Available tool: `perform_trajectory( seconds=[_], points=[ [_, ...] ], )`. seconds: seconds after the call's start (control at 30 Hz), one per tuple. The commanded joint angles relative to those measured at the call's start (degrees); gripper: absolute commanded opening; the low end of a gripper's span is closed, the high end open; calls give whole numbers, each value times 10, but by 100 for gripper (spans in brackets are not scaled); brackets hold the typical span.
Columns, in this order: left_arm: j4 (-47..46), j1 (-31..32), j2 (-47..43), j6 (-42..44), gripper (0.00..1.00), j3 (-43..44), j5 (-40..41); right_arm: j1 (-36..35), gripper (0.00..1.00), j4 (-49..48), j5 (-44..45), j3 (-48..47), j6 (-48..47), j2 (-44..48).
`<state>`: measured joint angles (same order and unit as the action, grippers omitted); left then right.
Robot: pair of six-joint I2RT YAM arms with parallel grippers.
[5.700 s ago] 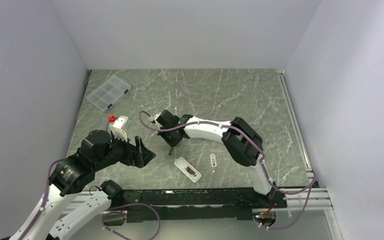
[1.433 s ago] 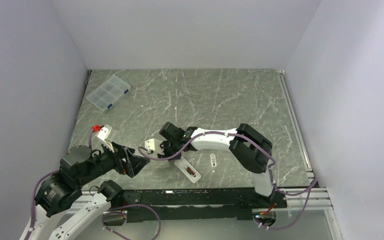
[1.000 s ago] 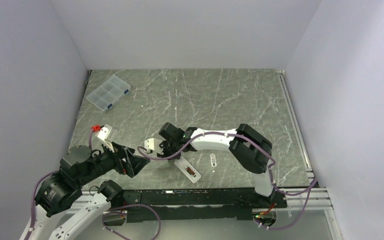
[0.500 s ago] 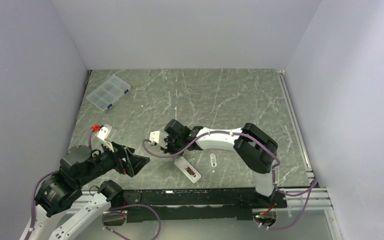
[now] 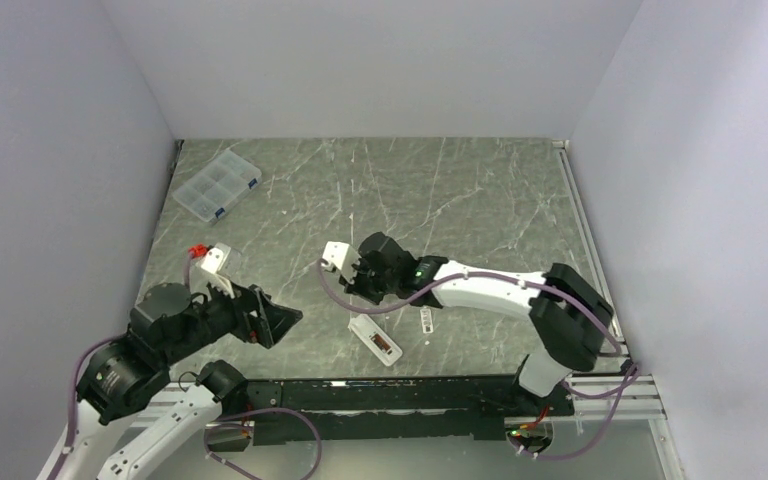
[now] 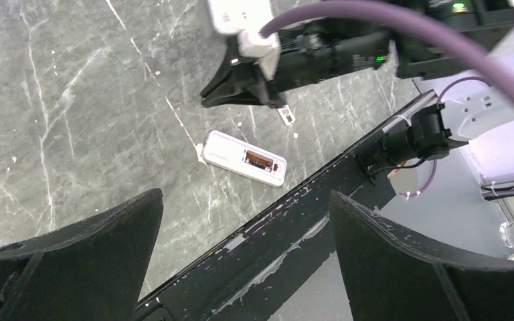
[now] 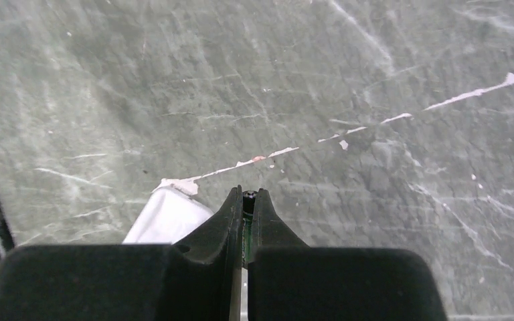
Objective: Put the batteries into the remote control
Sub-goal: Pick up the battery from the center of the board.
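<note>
Right wrist view shows the right gripper (image 7: 247,195) pinched almost closed on one battery (image 7: 247,231) — a slim, dark greenish sliver between its tips — over the counter (image 7: 375,80), just past a white corner of the remote control (image 7: 167,217). Seen from overhead, the remote lies back-up near the middle of the counter's near edge, its reddish recess (image 6: 261,160) exposed, with a small white cover piece (image 5: 426,319) near its right side. Toward the near left corner, the left gripper (image 6: 241,254) gapes wide — nothing in it.
</note>
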<state>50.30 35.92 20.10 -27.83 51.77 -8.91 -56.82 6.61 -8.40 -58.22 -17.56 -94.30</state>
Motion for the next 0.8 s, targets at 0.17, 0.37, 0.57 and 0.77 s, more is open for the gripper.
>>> perform_trajectory(
  seconds=[0.17,0.37,0.57,0.77],
  points=[
    [-62,-3,81,-31,99,-2,2,0,0,-57,39,79,143,140],
    [-112,-3,164,-67,99,-32,-9,-9,0,-89,36,148,235,215],
    [-200,-2,262,-94,98,-78,-26,-22,0,-140,47,216,321,276],
    [-289,-2,360,-105,89,-121,-38,-35,0,-184,68,260,400,293]
  ],
)
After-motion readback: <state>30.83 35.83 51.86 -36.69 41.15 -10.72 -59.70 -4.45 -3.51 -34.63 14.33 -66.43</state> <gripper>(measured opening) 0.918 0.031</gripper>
